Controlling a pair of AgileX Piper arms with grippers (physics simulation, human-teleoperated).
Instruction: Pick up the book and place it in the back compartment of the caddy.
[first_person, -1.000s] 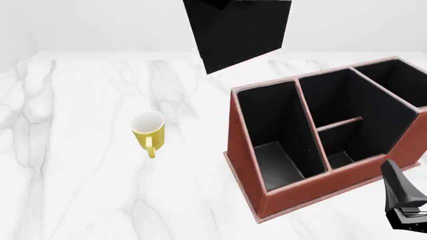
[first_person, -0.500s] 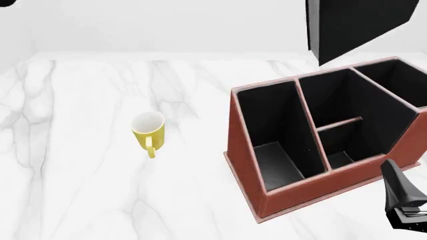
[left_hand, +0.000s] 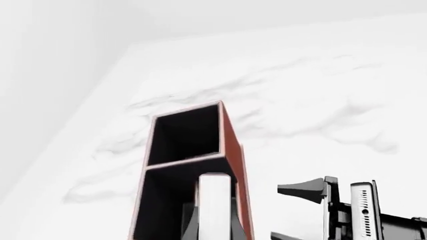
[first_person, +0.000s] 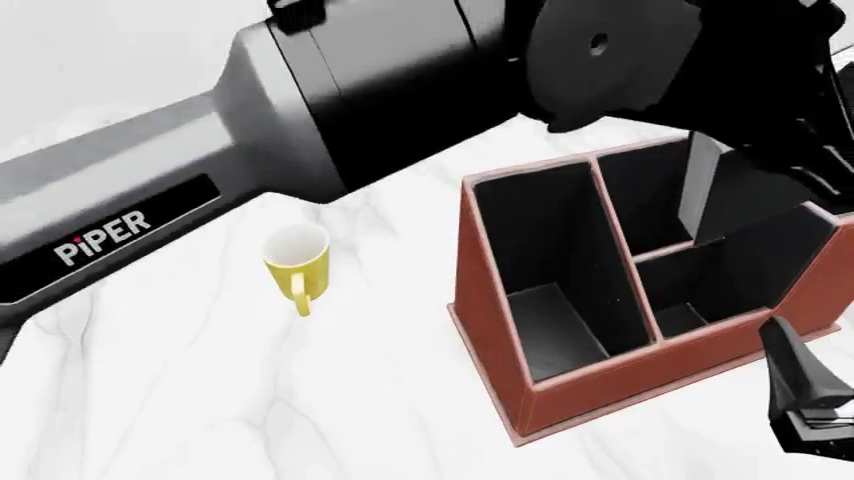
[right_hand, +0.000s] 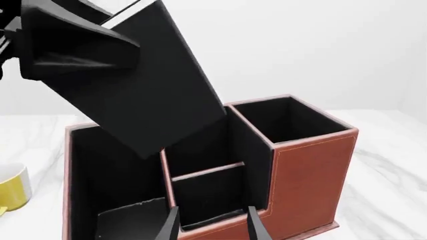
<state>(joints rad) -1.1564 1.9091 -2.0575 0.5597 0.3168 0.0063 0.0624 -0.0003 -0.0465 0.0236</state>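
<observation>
The black book (first_person: 734, 200) hangs tilted above the reddish-brown caddy (first_person: 494, 330), with my left gripper (first_person: 790, 148) shut on its upper part. In the front view the book's lowest corner sits about over the divider between the two small middle cells. The back compartment (first_person: 703, 285) is the small cell behind the low wall, just below that corner. Seen from the right wrist, the book (right_hand: 147, 95) leans over the caddy (right_hand: 310, 175) above the back compartment (right_hand: 207, 195). The left wrist view shows the book's white page edge (left_hand: 215, 205) between the fingers. My right gripper (first_person: 807, 412) stands open beside the caddy's low wall.
A yellow mug (first_person: 296, 262) stands on the marble table (first_person: 160, 380) left of the caddy. The left arm (first_person: 334, 130) spans the upper part of the front view. Two long cells flank the small ones; the left one (first_person: 547, 270) holds nothing.
The book went from high at centre to the right, then down over the caddy's middle cells. The left arm now fills the top of the front view. The right gripper has not moved.
</observation>
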